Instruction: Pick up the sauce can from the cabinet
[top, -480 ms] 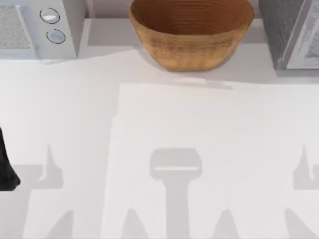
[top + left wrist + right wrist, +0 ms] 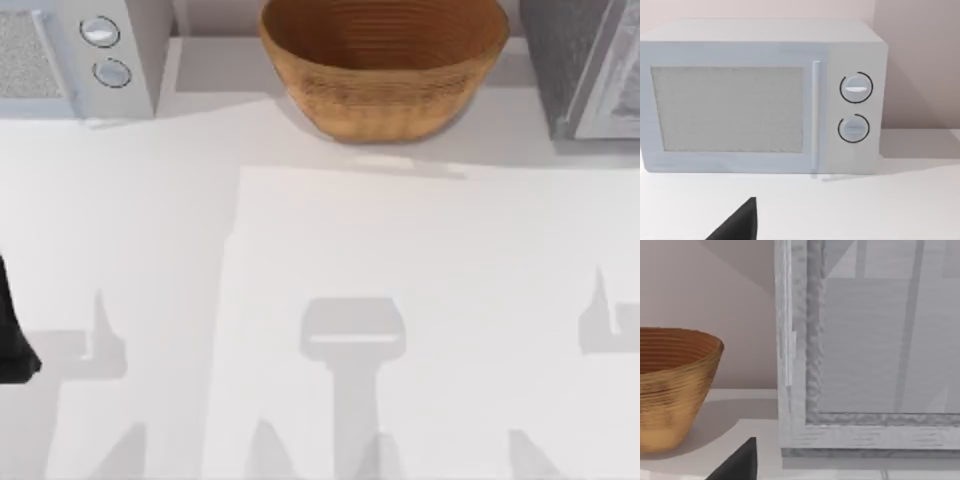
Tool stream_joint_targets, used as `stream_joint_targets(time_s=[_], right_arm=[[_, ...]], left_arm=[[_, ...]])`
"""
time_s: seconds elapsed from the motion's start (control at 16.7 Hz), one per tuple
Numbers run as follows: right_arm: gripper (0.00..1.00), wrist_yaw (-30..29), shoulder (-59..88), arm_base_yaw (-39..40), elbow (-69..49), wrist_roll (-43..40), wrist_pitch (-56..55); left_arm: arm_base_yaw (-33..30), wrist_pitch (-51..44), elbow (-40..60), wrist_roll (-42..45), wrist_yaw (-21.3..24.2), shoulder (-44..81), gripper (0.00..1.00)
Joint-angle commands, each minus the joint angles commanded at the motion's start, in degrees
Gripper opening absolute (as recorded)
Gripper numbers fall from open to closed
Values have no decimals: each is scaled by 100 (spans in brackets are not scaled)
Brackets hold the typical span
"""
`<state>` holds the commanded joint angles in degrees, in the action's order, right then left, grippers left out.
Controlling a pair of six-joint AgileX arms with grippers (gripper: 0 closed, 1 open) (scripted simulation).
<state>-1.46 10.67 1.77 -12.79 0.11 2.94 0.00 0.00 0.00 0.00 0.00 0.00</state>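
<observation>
Left tool (image 2: 737, 225) perhaps dark wedge | ribbed wicker bowl (image 2: 385, 65) | boxy microwave (image 2: 762, 95)

Wicker bowl (image 2: 384, 62) centre back of white table (image 2: 300, 250); microwave (image 2: 762, 97) back left (two dials); grey cabinet (image 2: 865, 350) back right.

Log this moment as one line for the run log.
phase: approach | right arm: facing cabinet beside wicker bowl | left arm: parked at table's left, facing microwave | grasp: not yet

text: none readable | microwave (image 2: 760, 97) dials (image 2: 856, 88): unmarked | cabinet (image 2: 865, 365): no label
</observation>
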Motion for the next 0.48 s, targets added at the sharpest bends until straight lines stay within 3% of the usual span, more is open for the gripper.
stream_joint_targets(time_s=[0.48], right_arm=[[100,-490,3177,415,-4124,21,1030]], left_arm=[[0,0,0,0,0,0,100]])
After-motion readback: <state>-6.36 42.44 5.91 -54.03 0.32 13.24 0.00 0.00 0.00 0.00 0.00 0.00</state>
